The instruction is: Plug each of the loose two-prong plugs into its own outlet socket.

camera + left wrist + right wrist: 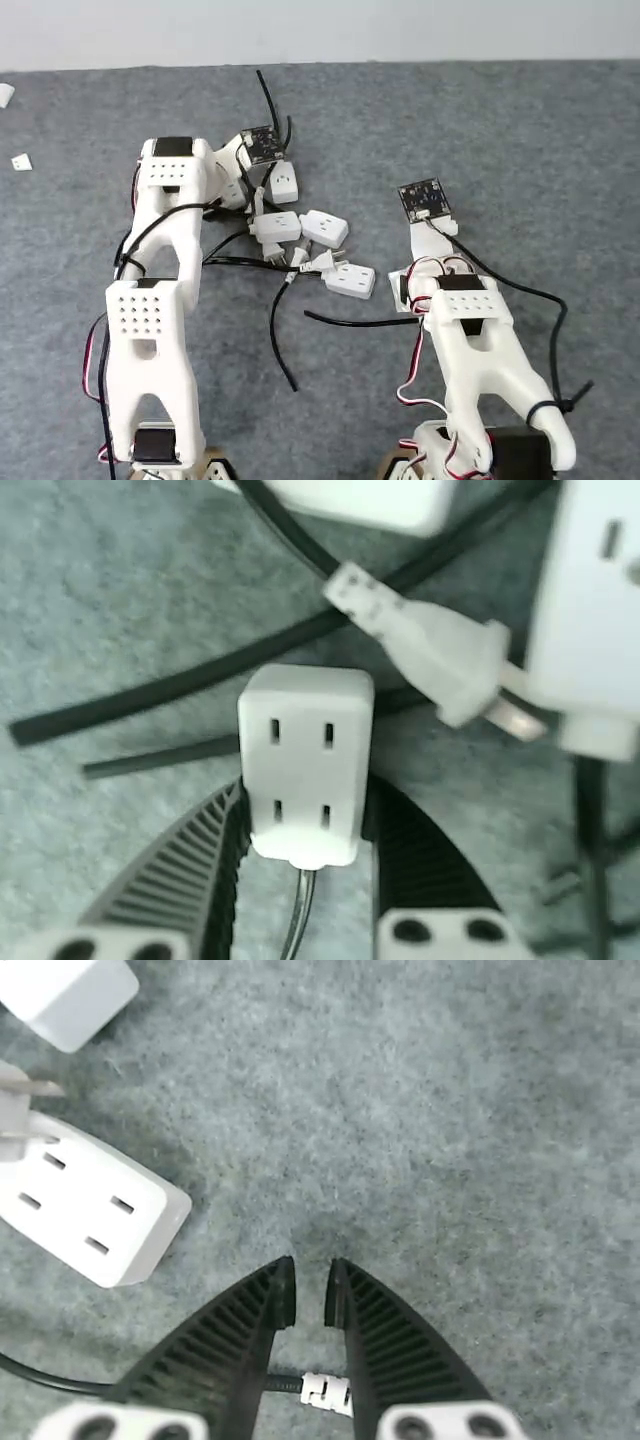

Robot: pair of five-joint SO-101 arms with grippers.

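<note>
My left gripper [305, 792] is shut on a white outlet socket [305, 750], its fingers [215, 850] pressed on both sides; a cord runs out of the socket's near end. Just beyond it lies a white two-prong plug [430, 650], prongs against a second socket [590, 600]. From above, the held socket [276, 227] sits in a cluster with other sockets [324, 228], [350, 280] and the plug [320, 262]. My right gripper [310, 1282] hovers over bare carpet, jaws nearly together with nothing between them, beside a socket [85, 1210].
Black cords [280, 340] trail from the cluster toward the front, and one [350, 321] lies in front of the right arm [465, 310]. A further socket [284, 182] lies behind the cluster. Grey carpet [540, 150] stretches open to the right and rear.
</note>
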